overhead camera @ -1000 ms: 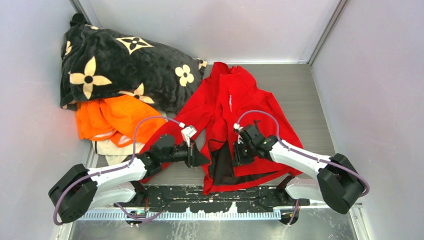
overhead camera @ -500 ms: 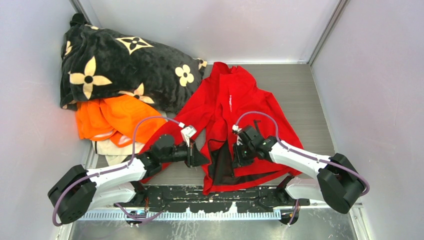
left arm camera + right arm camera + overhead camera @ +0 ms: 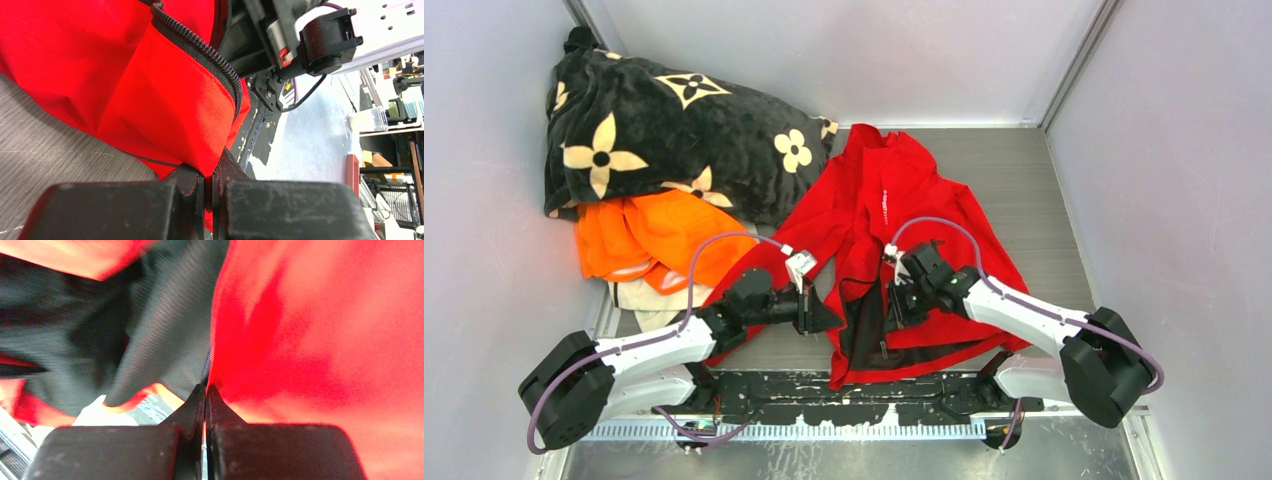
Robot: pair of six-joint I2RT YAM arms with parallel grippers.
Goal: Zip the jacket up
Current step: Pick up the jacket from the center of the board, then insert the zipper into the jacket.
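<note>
Grey tabletop carries the jacket at its middle, spread open with dark lining showing, beside a flowered blanket and an orange garment. The left gripper pinches one red front edge by the zipper teeth; the right gripper is clamped on the opposite edge.

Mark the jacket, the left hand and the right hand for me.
jacket (image 3: 919, 195), top view, red panel below the collar.
left hand (image 3: 210, 172), left wrist view, between fingertips pinching red fabric.
right hand (image 3: 206, 392), right wrist view, between fingertips pinching the front edge.
</note>
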